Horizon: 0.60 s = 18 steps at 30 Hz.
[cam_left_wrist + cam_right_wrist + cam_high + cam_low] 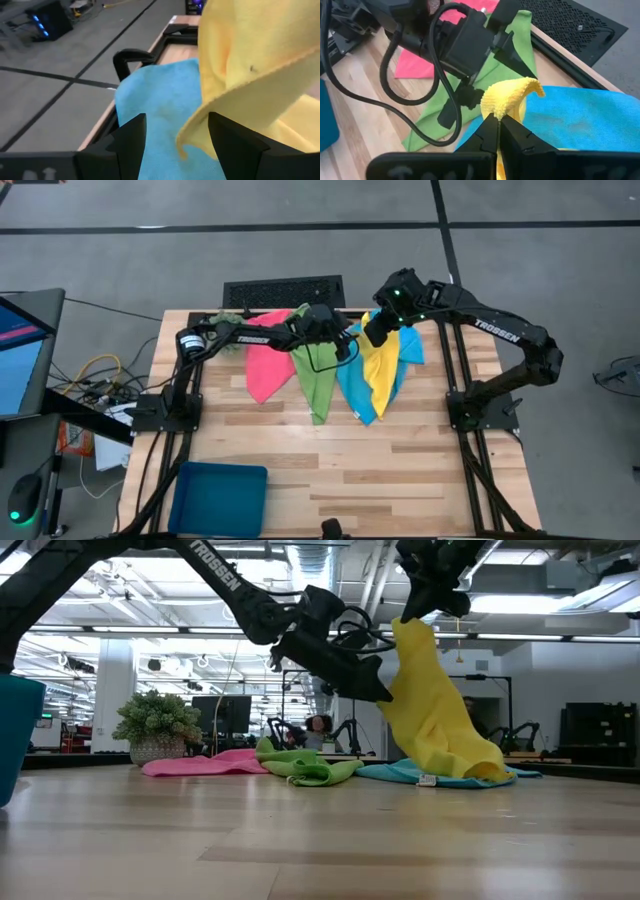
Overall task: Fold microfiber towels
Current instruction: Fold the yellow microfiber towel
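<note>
Plain pink towel [262,368], plain green towel [314,385], bright blue towel [352,388] and yellow towel [381,367] on a pale striped wooden table [400,470]; dark teal tray [219,497]; both arms black with white lettering.

**Four towels in a row at the counter's back**

Toward the counter's [420,470] far edge lie three towels: the left towel [262,365], middle towel [315,385] beside it, and third towel [352,390] to the right. The fourth towel [383,365] hangs over the third from the right gripper [378,330]; the left gripper [345,343] is beside it. A tray [220,495] sits front left, a plant [157,725] back left
</note>
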Available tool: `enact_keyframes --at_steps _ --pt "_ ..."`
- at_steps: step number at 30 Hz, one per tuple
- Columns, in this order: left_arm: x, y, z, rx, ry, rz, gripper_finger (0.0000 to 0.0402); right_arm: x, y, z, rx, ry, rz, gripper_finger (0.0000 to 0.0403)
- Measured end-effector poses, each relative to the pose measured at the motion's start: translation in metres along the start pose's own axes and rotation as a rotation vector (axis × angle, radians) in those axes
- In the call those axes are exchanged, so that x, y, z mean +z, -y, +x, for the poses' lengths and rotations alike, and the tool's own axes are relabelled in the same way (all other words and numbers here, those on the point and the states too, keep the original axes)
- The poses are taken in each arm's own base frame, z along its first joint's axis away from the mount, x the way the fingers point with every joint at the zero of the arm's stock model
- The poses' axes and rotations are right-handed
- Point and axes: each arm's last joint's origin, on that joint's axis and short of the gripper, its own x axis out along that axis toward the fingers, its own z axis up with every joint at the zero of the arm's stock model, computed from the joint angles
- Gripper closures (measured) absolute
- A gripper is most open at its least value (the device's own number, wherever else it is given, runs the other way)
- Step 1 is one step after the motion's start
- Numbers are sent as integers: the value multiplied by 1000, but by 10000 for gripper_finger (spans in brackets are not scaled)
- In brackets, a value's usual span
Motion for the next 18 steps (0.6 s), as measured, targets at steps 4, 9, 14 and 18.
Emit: enact_keyframes --at_steps 4,9,14,18 --pt "0 2 0 -126 20 25 195 0 0 0 0 0 1 375" --pt "-1 7 1 -153 17 46 195 0 -1 0 9 -2 -1 373" --pt "-2 2 1 -135 13 41 201 0 -1 0 25 -5 -2 372" --pt "-4 1 1 -138 -7 26 244 0 -1 0 24 -6 -1 372"
